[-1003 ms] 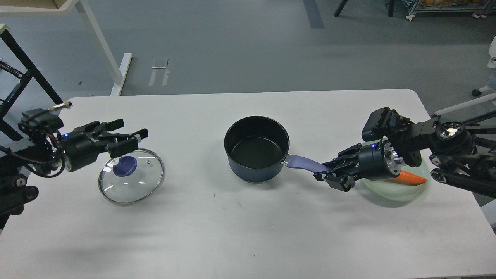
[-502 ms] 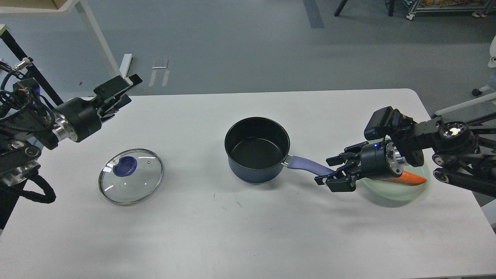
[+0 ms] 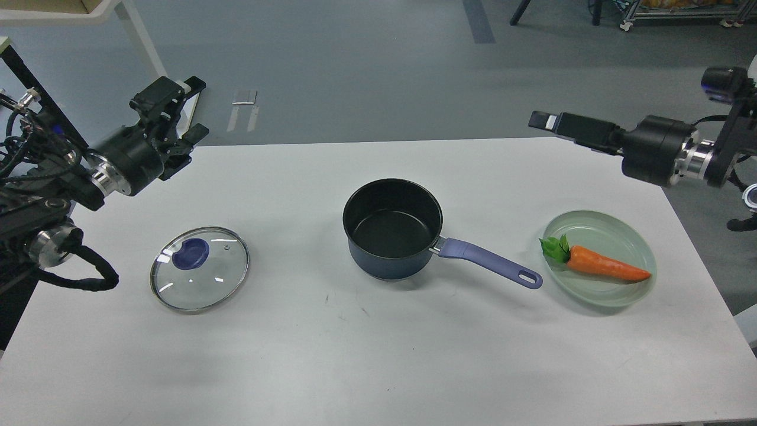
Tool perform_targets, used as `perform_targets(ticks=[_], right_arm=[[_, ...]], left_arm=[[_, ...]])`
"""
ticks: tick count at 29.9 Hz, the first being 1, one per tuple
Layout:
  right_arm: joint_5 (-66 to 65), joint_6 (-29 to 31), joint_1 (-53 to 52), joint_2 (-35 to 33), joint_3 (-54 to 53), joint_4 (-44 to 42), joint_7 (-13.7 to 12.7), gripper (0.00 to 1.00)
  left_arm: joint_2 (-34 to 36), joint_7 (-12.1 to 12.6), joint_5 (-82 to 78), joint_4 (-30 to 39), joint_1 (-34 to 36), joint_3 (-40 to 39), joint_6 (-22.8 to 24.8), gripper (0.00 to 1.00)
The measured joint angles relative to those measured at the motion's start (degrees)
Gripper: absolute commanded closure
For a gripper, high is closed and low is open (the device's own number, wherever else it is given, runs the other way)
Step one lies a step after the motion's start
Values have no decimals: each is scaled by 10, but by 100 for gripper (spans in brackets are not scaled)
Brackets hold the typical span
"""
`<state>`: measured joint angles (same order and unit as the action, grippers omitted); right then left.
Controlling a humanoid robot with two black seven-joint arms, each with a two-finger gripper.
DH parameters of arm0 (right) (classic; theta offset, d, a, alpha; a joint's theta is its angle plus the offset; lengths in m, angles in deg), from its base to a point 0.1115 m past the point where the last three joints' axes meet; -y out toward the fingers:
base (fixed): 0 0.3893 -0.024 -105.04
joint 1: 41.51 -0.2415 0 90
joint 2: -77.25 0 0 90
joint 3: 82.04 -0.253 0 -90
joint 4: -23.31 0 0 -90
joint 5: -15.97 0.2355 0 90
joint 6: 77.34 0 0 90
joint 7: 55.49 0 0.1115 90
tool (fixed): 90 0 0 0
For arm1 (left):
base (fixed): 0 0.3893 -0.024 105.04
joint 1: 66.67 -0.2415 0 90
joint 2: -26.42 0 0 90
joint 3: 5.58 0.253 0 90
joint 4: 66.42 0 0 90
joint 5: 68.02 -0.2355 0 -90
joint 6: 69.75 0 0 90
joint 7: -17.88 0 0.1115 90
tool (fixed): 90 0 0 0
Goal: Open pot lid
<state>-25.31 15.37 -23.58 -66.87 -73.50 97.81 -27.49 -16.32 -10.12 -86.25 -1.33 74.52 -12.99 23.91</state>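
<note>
The dark blue pot (image 3: 392, 236) stands uncovered at the table's middle, its purple handle (image 3: 491, 263) pointing right. Its glass lid (image 3: 199, 275) with a blue knob (image 3: 191, 254) lies flat on the table to the left of the pot. My left gripper (image 3: 190, 109) is open and empty, raised above the table's far left edge, well behind the lid. My right gripper (image 3: 547, 122) is raised over the table's far right, away from the handle. It is seen side-on, so its fingers cannot be told apart.
A pale green plate (image 3: 633, 290) with an orange carrot (image 3: 603, 269) sits right of the pot handle. The white table (image 3: 378, 355) fills the lower part of the view. A white table leg (image 3: 154, 65) stands on the floor beyond the far left corner.
My right gripper has let go of the pot handle and risen up and to the right. My left gripper has pulled up and back from the lid, which stays on the table.
</note>
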Motion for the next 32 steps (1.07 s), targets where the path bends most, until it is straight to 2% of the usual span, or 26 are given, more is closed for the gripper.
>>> perform_targets(ticks=[4, 8, 14, 17, 21, 23, 27, 32], right_arm=[[206, -56, 31, 2, -34, -7, 0, 1], [387, -73, 62, 20, -64, -8, 0, 1], [505, -64, 155, 89, -155, -39, 0, 0], [527, -6, 198, 104, -193, -60, 0, 0], [556, 130, 238, 126, -205, -113, 0, 0], [560, 168, 249, 131, -206, -132, 0, 0], [560, 190, 258, 137, -206, -143, 0, 0], [558, 192, 266, 144, -213, -142, 0, 0]], left_arm=[[-30, 0, 47, -41, 0, -7, 1, 1], [-56, 0, 105, -69, -4, -16, 7, 1], [-100, 1, 137, -99, -18, -39, 20, 1], [-118, 26, 150, -111, -41, -80, 46, 1], [-153, 96, 180, -125, -70, -133, 80, 1], [-165, 115, 189, -128, -82, -143, 93, 1], [-172, 120, 194, -130, -103, -149, 127, 1], [-174, 108, 194, -130, -124, -180, 145, 1]])
